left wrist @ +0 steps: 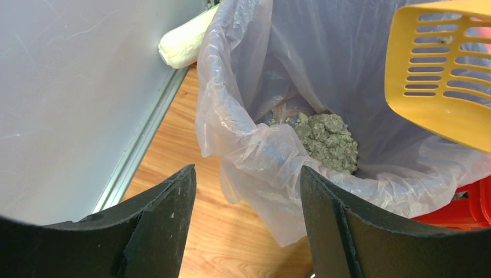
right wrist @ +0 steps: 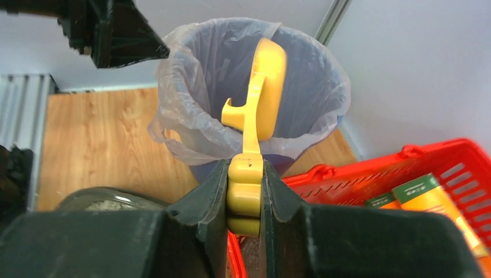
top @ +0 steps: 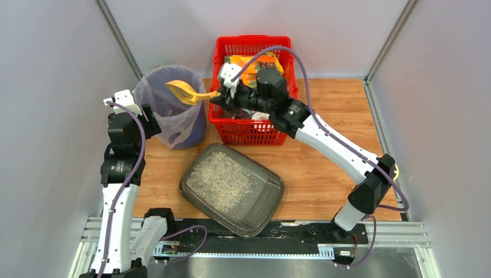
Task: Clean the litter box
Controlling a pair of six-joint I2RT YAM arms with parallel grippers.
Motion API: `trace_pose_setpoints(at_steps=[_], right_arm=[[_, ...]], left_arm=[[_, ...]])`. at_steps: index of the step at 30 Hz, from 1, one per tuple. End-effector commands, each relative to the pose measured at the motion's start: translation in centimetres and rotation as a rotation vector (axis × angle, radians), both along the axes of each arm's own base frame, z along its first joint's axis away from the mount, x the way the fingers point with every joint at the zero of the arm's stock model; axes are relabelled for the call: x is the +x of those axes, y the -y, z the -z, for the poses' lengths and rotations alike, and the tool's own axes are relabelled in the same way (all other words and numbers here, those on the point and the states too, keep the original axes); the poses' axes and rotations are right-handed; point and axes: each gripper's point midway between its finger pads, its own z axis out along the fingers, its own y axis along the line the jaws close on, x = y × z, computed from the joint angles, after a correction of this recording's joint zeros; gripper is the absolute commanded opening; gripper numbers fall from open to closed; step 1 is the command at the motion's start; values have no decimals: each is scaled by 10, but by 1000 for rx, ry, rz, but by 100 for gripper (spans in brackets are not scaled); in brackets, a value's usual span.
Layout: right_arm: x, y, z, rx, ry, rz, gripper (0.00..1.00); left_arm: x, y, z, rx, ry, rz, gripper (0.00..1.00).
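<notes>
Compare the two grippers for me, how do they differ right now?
The left gripper is open and empty; the right gripper is shut on the handle of the yellow litter scoop. The left gripper sits left of the bag-lined bin; the right gripper sits right of it, at the edge of the red mesh basket. Both point toward the bin.

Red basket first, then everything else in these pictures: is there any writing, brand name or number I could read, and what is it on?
No text is readable in any view.
Orange and green box in the red basket: any print is too blurred to read.
Yellow scoop, bag-lined bin, litter box: no label or marking shows.
</notes>
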Motion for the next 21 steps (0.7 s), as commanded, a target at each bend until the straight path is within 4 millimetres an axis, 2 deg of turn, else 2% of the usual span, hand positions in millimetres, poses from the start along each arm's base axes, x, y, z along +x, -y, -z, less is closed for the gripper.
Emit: trace_pose_setpoints(at_steps=[1, 2, 3, 4, 9, 10, 17, 18, 20, 21], right_arm=[[-18, -1, -1, -145, 326, 22, 0], [-20, -2, -4, -156, 404, 32, 0], [-25, -5, 0, -153, 433, 51, 0], [-29, -4, -5, -143, 448, 52, 0], [-28, -2, -10, -84, 431, 81, 0], [-29, -2, -18, -36, 446, 93, 0], [-27, 2, -36, 123, 317, 140, 0], [-27, 8, -49, 172, 312, 145, 0], [-34, 14, -56, 252, 210, 122, 0], [-39, 25, -70, 305, 187, 118, 0]], left_arm=[[4, -1, -10, 18, 41, 10, 74], [4, -1, -9, 18, 39, 12, 74], [4, -1, -9, 18, 39, 12, 74], [4, -1, -9, 19, 39, 10, 73], [3, 0, -12, 20, 48, 13, 73], [3, 0, -12, 20, 50, 13, 73], [3, 2, -13, 20, 58, 26, 75], [3, 2, -13, 24, 57, 30, 75], [2, 1, -14, 40, 56, 33, 76], [2, 1, -14, 44, 56, 35, 76]])
